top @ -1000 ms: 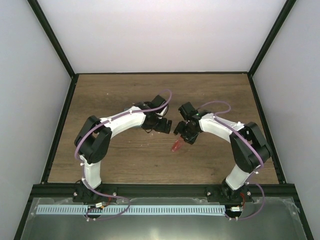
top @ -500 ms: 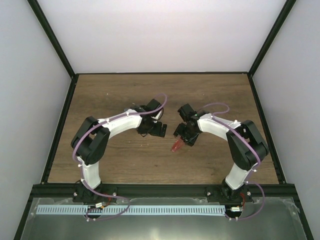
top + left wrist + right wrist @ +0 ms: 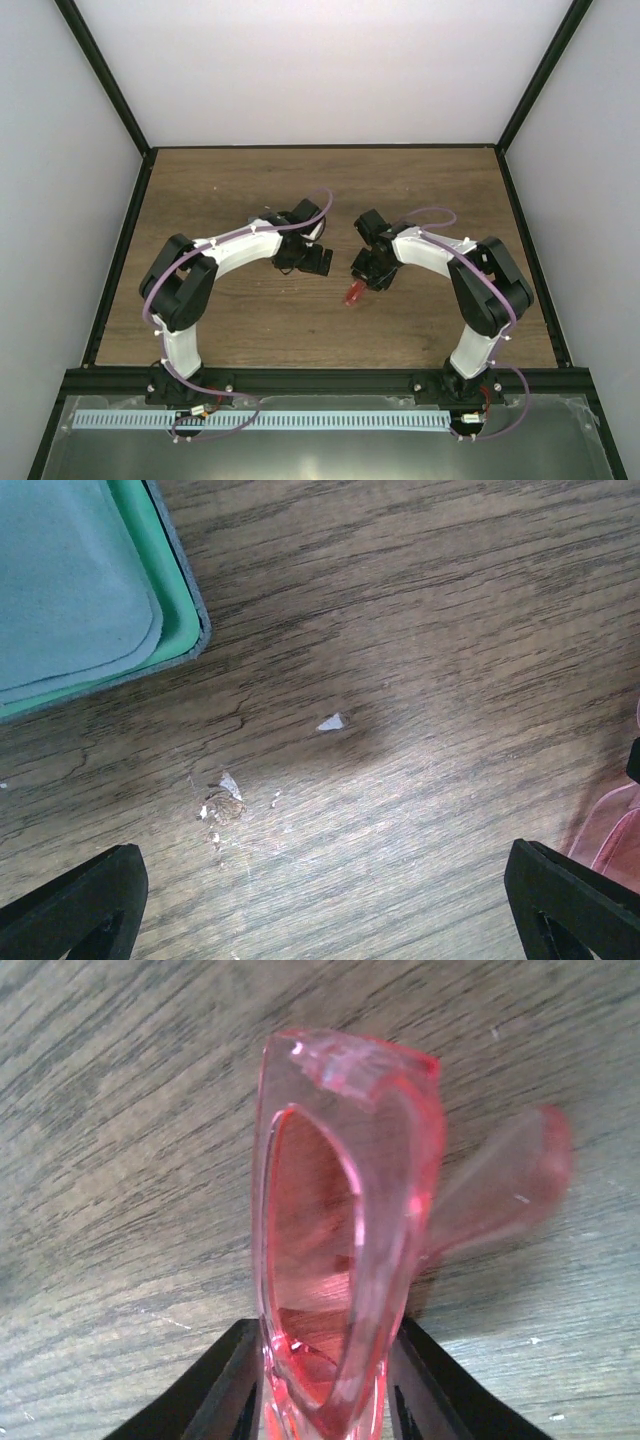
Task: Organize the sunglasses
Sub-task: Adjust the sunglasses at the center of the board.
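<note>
My right gripper (image 3: 362, 281) is shut on the translucent red sunglasses (image 3: 345, 1245), holding them just above the wooden table; they hang below it in the top view (image 3: 352, 294). One slim red arm sticks out to the right in the right wrist view. My left gripper (image 3: 316, 260) is open and empty, its fingertips (image 3: 75, 900) wide apart over bare wood. A pink edge of the sunglasses (image 3: 612, 830) shows at the right of the left wrist view. The corner of the open case (image 3: 185, 620), green inside with a grey rim, holds the light blue cloth (image 3: 70, 590).
The wooden table (image 3: 240, 320) has small pale chips (image 3: 225, 800) on it below the left gripper. Grey walls enclose the table on three sides. In the top view the case lies hidden under the left arm.
My left gripper has drawn back to the left, away from the sunglasses. My right gripper has shifted slightly right with the sunglasses still in it.
</note>
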Robot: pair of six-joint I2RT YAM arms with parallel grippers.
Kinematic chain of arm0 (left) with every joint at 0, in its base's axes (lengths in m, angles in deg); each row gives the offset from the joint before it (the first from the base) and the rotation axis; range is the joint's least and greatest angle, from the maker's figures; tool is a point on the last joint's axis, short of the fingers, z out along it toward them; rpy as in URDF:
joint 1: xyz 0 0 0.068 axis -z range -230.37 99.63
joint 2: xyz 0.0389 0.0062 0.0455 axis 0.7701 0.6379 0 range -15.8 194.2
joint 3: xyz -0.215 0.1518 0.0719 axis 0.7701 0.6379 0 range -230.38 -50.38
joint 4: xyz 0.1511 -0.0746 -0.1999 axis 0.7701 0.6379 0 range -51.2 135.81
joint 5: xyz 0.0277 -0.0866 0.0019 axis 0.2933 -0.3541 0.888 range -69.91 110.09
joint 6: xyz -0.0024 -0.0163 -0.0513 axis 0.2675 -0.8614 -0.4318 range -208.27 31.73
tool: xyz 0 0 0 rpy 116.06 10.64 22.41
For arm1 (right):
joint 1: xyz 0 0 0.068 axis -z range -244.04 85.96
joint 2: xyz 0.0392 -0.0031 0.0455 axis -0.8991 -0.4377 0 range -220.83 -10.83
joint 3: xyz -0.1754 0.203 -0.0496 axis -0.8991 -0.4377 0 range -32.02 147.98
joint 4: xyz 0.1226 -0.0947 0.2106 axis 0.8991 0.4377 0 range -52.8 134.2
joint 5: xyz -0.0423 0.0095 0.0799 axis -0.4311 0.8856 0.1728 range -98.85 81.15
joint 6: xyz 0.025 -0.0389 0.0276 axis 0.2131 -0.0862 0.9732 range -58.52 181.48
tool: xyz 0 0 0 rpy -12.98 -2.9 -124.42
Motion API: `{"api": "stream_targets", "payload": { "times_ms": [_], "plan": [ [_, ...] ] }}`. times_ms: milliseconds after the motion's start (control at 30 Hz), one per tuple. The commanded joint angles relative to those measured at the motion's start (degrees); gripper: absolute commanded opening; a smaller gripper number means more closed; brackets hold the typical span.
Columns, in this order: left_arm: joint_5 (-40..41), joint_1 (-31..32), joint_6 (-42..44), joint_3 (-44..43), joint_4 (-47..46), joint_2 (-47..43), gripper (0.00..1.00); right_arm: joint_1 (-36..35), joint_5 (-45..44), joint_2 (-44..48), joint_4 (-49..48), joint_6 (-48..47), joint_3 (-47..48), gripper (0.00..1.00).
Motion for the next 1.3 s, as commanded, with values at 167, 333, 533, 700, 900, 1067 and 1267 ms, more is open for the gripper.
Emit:
{"api": "stream_targets", "payload": {
  "times_ms": [167, 333, 533, 700, 900, 1067, 1267],
  "plan": [
    [-0.18, 0.00, -0.40, 0.90, -0.90, -1.59, 1.00, -0.54, -3.98, 0.16, 2.73, -0.40, 1.16, 0.29],
    [-0.07, 0.02, -0.16, 0.92, -0.77, -1.40, 1.00, -0.58, -8.81, 1.82, 8.14, -1.82, 4.01, 0.29],
    [0.03, -0.08, -0.01, 0.83, -0.80, -1.46, 1.00, -0.97, -17.09, 3.62, 15.72, -5.77, 7.45, 0.27],
    [-0.07, -0.38, 0.80, 0.57, -0.55, -1.31, 1.00, -1.07, -24.90, 0.70, 24.98, -8.69, 12.84, 0.27],
    [0.02, -0.91, 1.54, 0.70, -0.32, -1.42, 1.00, -1.76, -33.50, -6.28, 35.16, -9.11, 20.09, 0.26],
    [-0.21, -1.41, 1.71, 1.45, -0.39, -1.81, 1.00, -2.83, -37.19, -11.36, 37.41, -10.20, 21.83, 0.26],
    [0.06, -2.03, 1.73, 3.12, -0.77, -3.08, 1.00, -3.58, -39.64, -13.96, 37.43, -9.49, 21.59, 0.26]
  ]
}}
